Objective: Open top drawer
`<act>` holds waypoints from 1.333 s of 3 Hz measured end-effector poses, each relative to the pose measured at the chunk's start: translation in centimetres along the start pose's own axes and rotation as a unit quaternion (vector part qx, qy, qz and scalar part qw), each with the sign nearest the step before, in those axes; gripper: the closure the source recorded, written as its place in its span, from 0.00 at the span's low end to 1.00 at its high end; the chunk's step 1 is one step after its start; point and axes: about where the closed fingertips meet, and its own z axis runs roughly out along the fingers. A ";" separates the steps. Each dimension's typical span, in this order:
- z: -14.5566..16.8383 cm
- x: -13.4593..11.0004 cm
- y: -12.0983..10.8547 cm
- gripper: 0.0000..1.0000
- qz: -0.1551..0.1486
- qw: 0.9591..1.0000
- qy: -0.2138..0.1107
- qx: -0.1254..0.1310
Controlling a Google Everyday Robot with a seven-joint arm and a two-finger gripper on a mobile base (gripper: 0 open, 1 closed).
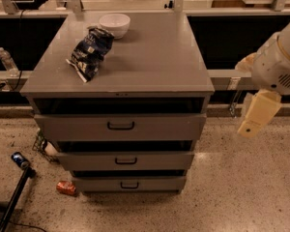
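Note:
The top drawer point(77, 126) is the widest of three grey fronts in the grey cabinet point(150, 62), with a small dark bar handle point(121, 125) at its centre. Its front stands a little out from the cabinet, and a dark gap shows above it. The two lower drawers point(87, 161) also stick out slightly. My gripper point(253, 117) hangs to the right of the cabinet, above the top drawer's height. It is well apart from the handle and touches nothing.
A dark blue chip bag point(89, 52) and a white bowl point(114, 24) lie on the cabinet top. A water bottle point(6, 61) stands at the left rail. On the floor at the left lie a red can point(66, 188) and a black pole point(14, 199).

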 end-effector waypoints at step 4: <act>11.2 -1.9 1.4 0.00 -0.059 0.995 -0.076 0.015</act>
